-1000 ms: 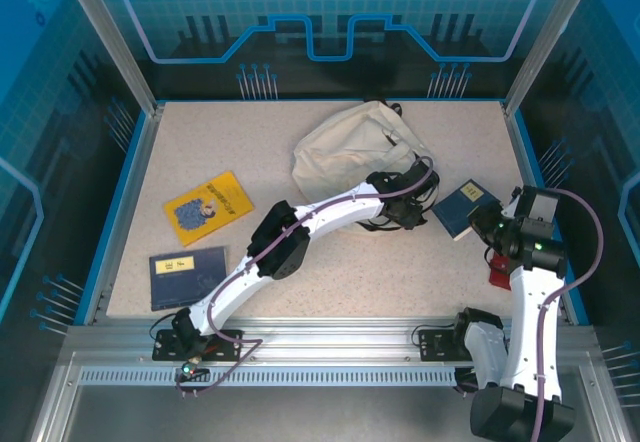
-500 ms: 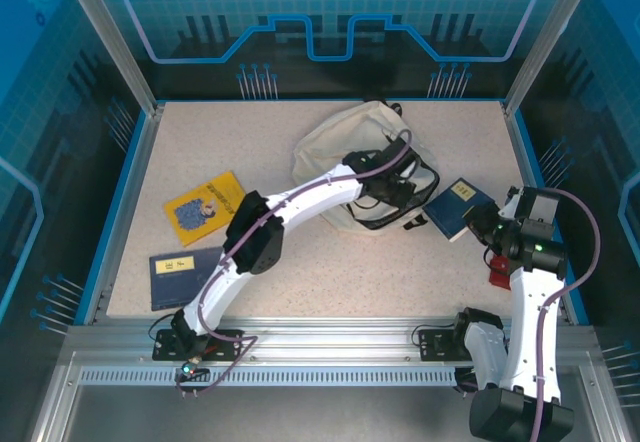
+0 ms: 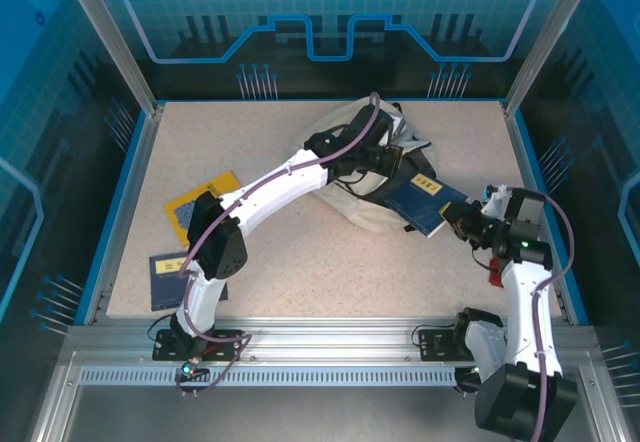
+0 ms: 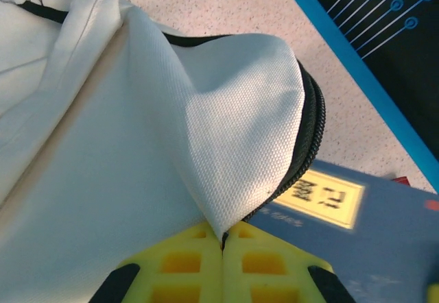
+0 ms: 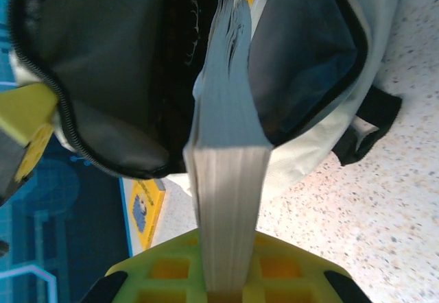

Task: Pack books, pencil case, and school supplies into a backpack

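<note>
Overhead, the backpack (image 3: 365, 217) lies with a blue book (image 3: 425, 194) slanting in from its right. The right wrist view adds the book's end entering the open mouth, with the right gripper (image 5: 223, 279) clamping it. In the left wrist view, the left gripper (image 4: 223, 238) is pinching the backpack's fabric edge.

Pinched in the left end effector (image 4: 223, 245), the cream fabric backpack (image 4: 137, 166) is coarse-woven matt cloth; clamped in the right end effector (image 5: 223, 279), the dark blue softcover book (image 5: 225, 131) shows rough matt paper page edges.
</note>
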Robot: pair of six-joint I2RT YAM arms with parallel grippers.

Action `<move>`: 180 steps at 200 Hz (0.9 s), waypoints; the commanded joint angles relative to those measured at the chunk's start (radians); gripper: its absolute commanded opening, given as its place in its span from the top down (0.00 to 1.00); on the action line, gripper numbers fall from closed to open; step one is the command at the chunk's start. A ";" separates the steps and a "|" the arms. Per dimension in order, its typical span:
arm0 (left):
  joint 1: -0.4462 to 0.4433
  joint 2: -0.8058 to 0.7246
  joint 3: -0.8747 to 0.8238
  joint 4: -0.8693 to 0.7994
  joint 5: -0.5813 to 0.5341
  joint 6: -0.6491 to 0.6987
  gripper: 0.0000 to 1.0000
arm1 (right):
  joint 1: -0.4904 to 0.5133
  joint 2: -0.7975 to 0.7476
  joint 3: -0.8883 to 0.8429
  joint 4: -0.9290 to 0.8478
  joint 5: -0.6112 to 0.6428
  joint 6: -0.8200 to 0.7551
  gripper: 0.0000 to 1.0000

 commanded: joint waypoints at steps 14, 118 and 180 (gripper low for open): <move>-0.012 -0.089 -0.041 0.124 0.042 -0.023 0.97 | 0.072 0.072 -0.045 0.389 -0.016 0.163 0.98; -0.008 -0.100 -0.075 0.163 0.019 -0.084 0.97 | 0.310 0.446 -0.006 0.859 0.229 0.304 0.97; 0.003 -0.123 -0.097 0.204 0.029 -0.115 0.97 | 0.412 0.801 0.173 0.991 0.299 0.382 0.95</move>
